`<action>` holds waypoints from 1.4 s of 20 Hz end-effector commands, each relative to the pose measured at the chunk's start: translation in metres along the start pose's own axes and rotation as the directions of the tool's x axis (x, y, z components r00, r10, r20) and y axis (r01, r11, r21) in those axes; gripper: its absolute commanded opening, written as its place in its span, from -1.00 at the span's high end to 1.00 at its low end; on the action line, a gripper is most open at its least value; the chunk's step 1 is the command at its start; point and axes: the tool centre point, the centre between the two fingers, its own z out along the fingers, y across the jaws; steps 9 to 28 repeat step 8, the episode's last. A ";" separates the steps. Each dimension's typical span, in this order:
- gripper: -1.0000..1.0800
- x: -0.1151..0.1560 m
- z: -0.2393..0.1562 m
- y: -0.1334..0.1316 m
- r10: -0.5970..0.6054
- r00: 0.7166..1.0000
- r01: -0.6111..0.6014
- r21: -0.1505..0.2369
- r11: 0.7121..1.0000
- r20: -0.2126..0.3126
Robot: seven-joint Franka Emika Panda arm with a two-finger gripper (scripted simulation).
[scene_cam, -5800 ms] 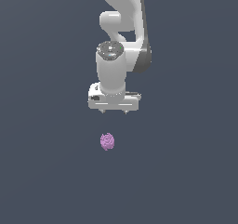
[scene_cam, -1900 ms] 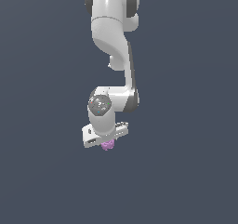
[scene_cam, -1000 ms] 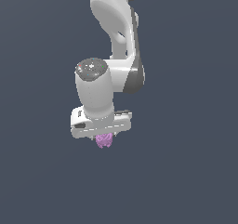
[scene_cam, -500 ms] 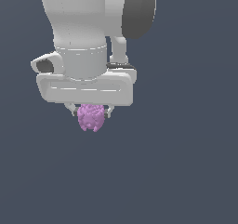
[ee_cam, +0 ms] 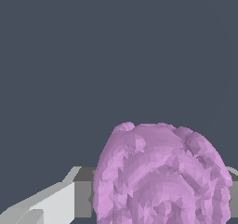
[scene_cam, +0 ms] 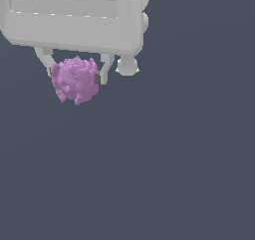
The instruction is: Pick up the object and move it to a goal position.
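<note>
Pinched between the fingers of the white claw (scene_cam: pixel 75 74) and hanging about half below their tips, well off the ground: purple lump (scene_cam: pixel 74 80), seemingly gripped only near its top, liable to slip out under a jolt.

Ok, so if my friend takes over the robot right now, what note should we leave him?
Gripper: shut on the purple lump, one of the fingers on each side of it.
Purple lump: hangs below the white hand, clear of the grey ground in the exterior view; the wrist view shows it filling the space between the fingers.
Done: the pick-up.
Left: carry the lump to the goal spot. No goal mark shows in either picture, so where it lies cannot be told from here. Keep the fingers closed until then.
</note>
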 end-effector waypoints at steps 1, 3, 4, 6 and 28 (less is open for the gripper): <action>1.00 0.005 -0.016 0.002 0.023 1.000 -0.023 -0.005 1.000 -0.012; 1.00 0.007 -0.023 0.003 0.033 0.999 -0.033 -0.007 0.999 -0.019; 1.00 0.008 -0.026 0.003 0.036 0.999 -0.036 -0.008 0.999 -0.021; 1.00 0.009 -0.029 0.003 0.040 0.999 -0.040 -0.009 0.999 -0.024; 1.00 0.010 -0.030 0.003 0.041 0.999 -0.041 -0.009 0.999 -0.024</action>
